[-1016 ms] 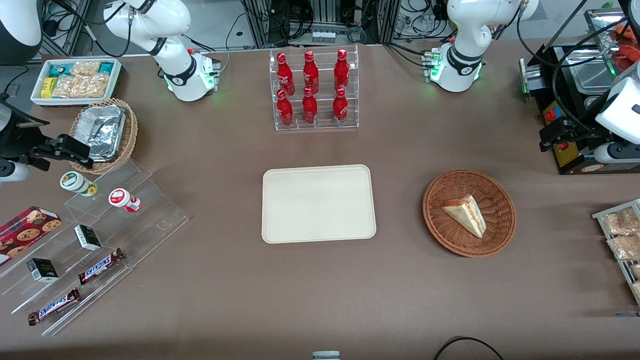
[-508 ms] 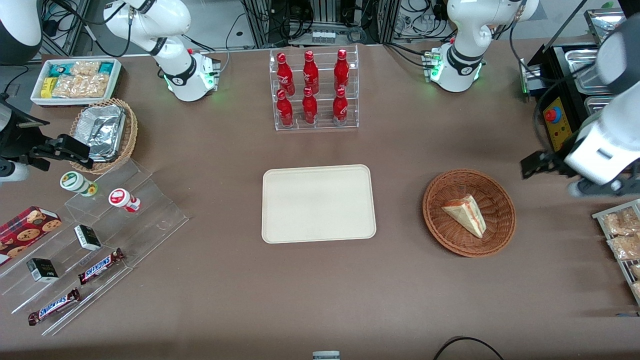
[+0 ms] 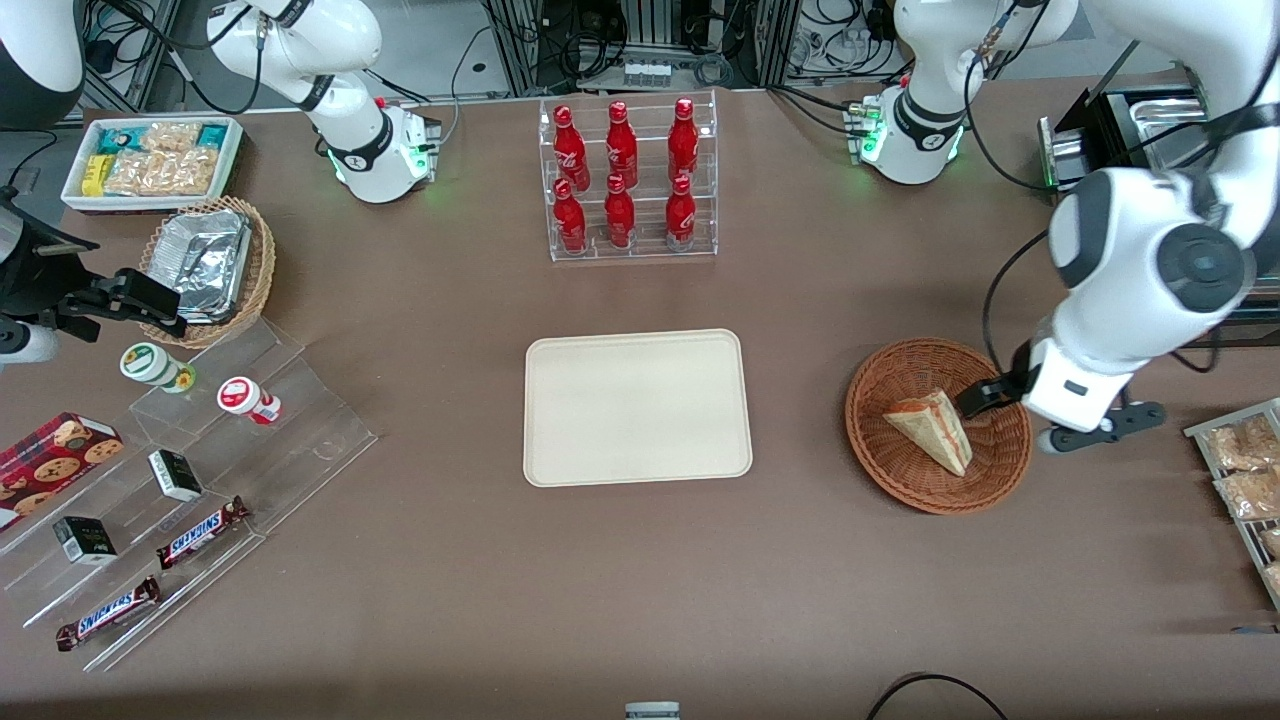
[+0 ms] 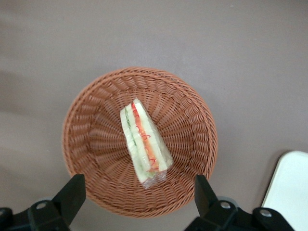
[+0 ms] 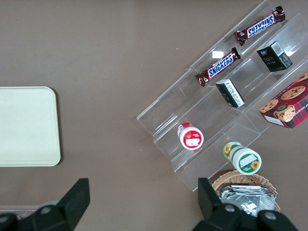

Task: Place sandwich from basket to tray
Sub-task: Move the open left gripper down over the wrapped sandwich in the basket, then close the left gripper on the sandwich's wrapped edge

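**A:** So which step is this? Looks like the approach to me. The gripper [image 4: 137,192] hangs over the basket [image 3: 905,480], jaws spread wide apart, nothing between them. The sandwich [image 3: 932,428] lies flat in the middle of that basket, not touched yet.

**B:** Agreed, grab not started. In the front view, taking the basket as a clock face with 12 pointing away from the camera, the arm's black fingers come in over the rim at roughly 2 o'clock, just beside the wedge's wide end. The tray [image 3: 560,460] sits well apart from the basket, toward the middle of the table, and it's bare.

**A:** Next move, I'd guess: centre over the wedge, drop down, and close across the 2 bread faces. It's soft and in slippery wrap, so a gentle squeeze is probably the call.

**B:** The wrist view helps there. It looks straight down on the sandwich [image 4: 144,144] and shows the red and green filling stripes running along its length, plus both fingers [image 4: 70,197] standing on either side of the basket [image 4: 96,86]. A corner of the tray [image 4: 291,192] pokes in too.

**A:** The front view can't show that finger spread, the arm hides it. But only the front view shows the whole route to the tray.
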{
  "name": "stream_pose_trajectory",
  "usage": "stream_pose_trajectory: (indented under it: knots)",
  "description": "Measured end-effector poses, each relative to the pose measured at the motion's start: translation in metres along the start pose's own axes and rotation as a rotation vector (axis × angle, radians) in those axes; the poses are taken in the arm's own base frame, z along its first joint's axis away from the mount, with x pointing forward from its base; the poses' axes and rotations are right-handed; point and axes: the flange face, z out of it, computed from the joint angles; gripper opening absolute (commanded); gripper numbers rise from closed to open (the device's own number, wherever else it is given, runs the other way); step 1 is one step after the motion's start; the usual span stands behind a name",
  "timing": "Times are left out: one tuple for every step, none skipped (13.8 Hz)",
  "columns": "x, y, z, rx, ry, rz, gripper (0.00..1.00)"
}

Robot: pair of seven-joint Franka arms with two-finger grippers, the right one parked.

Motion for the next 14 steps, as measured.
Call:
stream_pose_trajectory:
  knots:
    - [-0.006,0.0,0.014,-0.004,0.005,-0.04,1.0]
    - [-0.012,-0.002,0.026,-0.009,0.013,-0.069,1.0]
    - [-0.017,-0.005,0.037,-0.016,0.023,-0.086,1.0]
    - [-0.023,-0.007,0.047,-0.025,0.037,-0.1,1.0]
    - [-0.028,-0.01,0.055,-0.032,0.048,-0.115,1.0]
    - [-0.033,-0.012,0.063,-0.036,0.052,-0.136,1.0]
    - [-0.036,-0.014,0.069,-0.037,0.051,-0.169,1.0]
    - [-0.038,-0.014,0.074,-0.039,0.051,-0.203,1.0]
    - [-0.039,-0.015,0.077,-0.037,0.046,-0.231,1.0]
    - [-0.04,-0.015,0.081,-0.035,0.041,-0.251,1.0]
    - [-0.04,-0.015,0.086,-0.034,0.038,-0.268,1.0]
    - [-0.039,-0.014,0.092,-0.035,0.038,-0.283,1.0]
    - [-0.039,-0.013,0.098,-0.035,0.036,-0.296,1.0]
    - [-0.039,-0.012,0.105,-0.034,0.032,-0.302,1.0]
